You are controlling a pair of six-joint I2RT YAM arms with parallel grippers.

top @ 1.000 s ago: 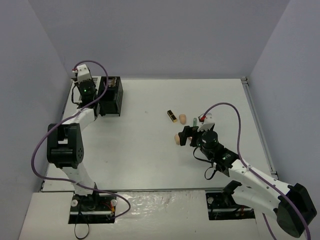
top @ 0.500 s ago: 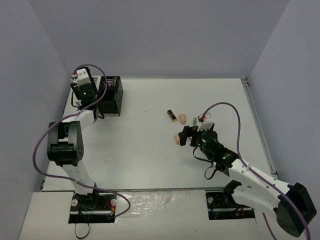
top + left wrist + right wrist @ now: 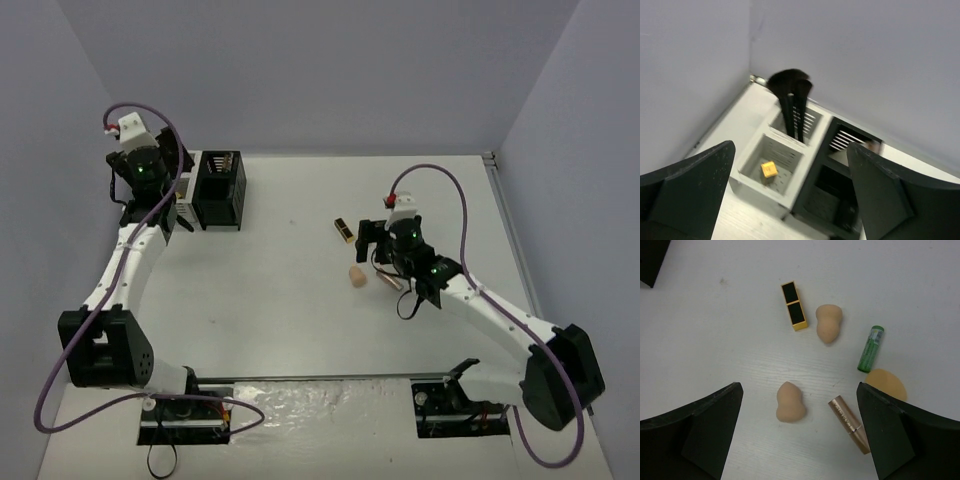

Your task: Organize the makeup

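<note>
Left pincer [image 3: 790, 195] higher, white table [image 3: 260, 320]

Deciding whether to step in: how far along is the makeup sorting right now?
Done: black brushes stand in the white bin's far compartment, and a small gold item lies in its near one. In hand: nothing. The left claw is open above that bin, the right claw open over the loose items. Left on the table: lipstick, sponge, second sponge, green tube, rose-gold tube, flat peach pad.
</note>
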